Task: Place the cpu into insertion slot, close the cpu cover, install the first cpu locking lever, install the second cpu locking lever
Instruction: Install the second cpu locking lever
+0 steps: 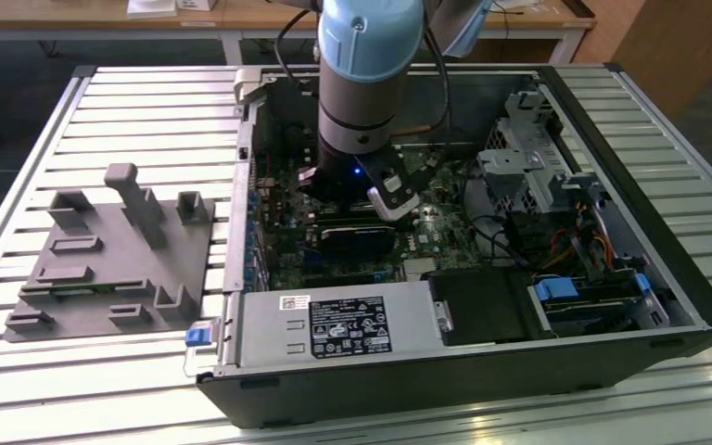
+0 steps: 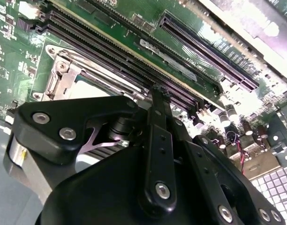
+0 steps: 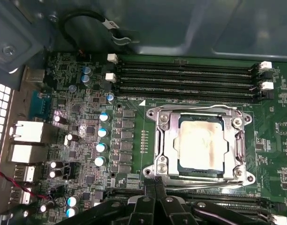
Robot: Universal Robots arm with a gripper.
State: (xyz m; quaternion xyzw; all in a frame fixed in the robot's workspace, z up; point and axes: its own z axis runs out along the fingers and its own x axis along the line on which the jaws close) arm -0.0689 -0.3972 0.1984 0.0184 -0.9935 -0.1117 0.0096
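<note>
In the first wrist view the cpu (image 3: pixel 200 143), a square chip with a stained grey-brown top, lies in the insertion slot (image 3: pixel 152 172) on the green board. The silvery cpu cover (image 3: pixel 168 140) lies flat over it, framing the chip through its window. A thin metal lever (image 3: pixel 204 180) runs along the socket edge nearest my gripper (image 3: pixel 155 186), whose fingertips stand pressed together right at that edge. The second wrist view shows a black finger (image 2: pixel 157 108) beside the socket (image 2: pixel 59 77) and a corner of the cpu (image 2: pixel 94 89). In the exterior view the arm (image 1: pixel 362 83) reaches down into the open computer case.
Long black memory slots (image 3: pixel 185 79) run beside the socket, and capacitors (image 3: pixel 101 133) and rear ports (image 3: pixel 26 136) stand further along the board. In the exterior view a grey fixture (image 1: pixel 108 250) sits at the left of the case, with a power supply (image 1: pixel 331 324) and drive bay (image 1: pixel 578 297) inside.
</note>
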